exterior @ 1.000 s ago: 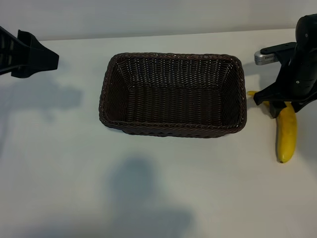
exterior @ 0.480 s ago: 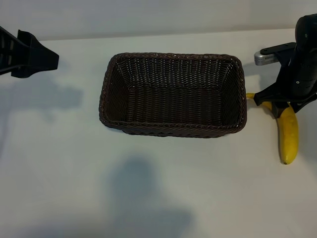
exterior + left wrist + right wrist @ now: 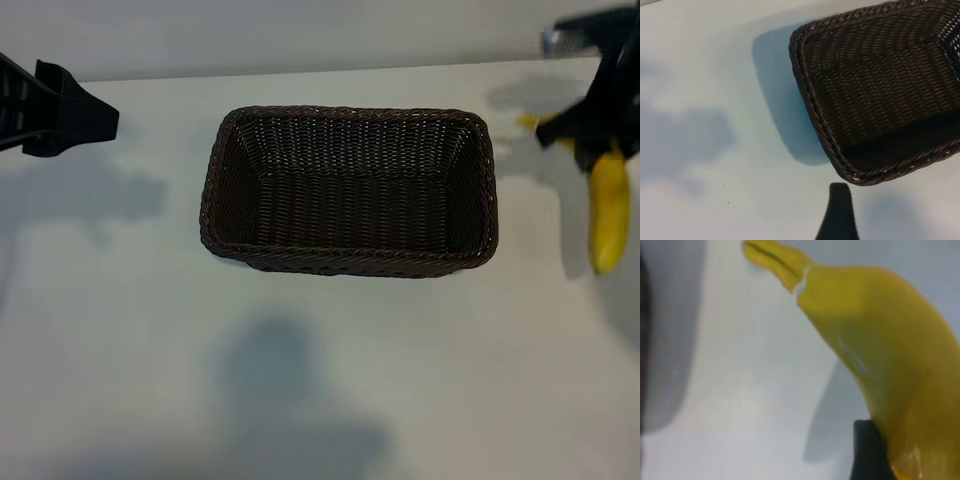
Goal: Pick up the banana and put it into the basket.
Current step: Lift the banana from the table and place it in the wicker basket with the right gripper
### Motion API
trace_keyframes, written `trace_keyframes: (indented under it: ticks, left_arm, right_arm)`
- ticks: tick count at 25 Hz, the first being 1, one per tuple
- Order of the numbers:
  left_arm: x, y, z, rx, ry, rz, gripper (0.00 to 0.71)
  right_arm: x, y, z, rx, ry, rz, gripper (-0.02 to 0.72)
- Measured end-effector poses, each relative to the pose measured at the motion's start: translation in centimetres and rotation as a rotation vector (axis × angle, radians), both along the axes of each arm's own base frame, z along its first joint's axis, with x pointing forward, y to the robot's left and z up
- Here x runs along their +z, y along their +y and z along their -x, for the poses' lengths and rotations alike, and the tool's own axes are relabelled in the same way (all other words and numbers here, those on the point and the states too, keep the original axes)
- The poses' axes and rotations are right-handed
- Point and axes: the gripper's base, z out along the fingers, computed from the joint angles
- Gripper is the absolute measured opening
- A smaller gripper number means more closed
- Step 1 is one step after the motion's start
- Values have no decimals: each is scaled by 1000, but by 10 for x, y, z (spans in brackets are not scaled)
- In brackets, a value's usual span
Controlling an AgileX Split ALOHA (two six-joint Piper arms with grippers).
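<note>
The yellow banana [image 3: 608, 215] hangs clear of the table at the far right, casting a shadow below it. My right gripper [image 3: 597, 138] is shut on its stem half. In the right wrist view the banana [image 3: 880, 340] fills the frame, with one dark finger [image 3: 867, 452] pressed against its side and the other hidden behind it. The dark-brown woven basket [image 3: 345, 262] stands in the middle of the table, to the left of the banana, with nothing in it. My left gripper [image 3: 72, 115] is parked open at the far left, holding nothing.
The left wrist view shows a corner of the basket rim [image 3: 812, 100] and one finger [image 3: 840, 212] over the white table [image 3: 715, 190]. Shadows of the arms lie on the white table [image 3: 300, 400].
My right gripper has risen with the banana, lifting it off the table and carrying it toward the far edge. The basket and the left arm have not moved.
</note>
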Motion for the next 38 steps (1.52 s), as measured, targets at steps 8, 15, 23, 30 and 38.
trace_keyframes:
  ticks: [8, 15, 23, 30, 38]
  left_arm:
    - [0, 0, 0, 0, 0, 0, 610]
    - [0, 0, 0, 1, -2, 0, 610]
    - [0, 0, 0, 1, -1, 3, 610]
    - [0, 0, 0, 1, -1, 3, 610]
    - [0, 0, 0, 1, -1, 3, 610]
  right_arm:
    - [103, 4, 24, -13, -207, -131, 428]
    - [116, 31, 28, 106, -230, -422, 428]
    - [80, 65, 14, 212, -130, -473, 428]
    - [33, 105, 4, 290, -44, -455, 428]
    - [22, 109, -7, 316, -99, -453, 428]
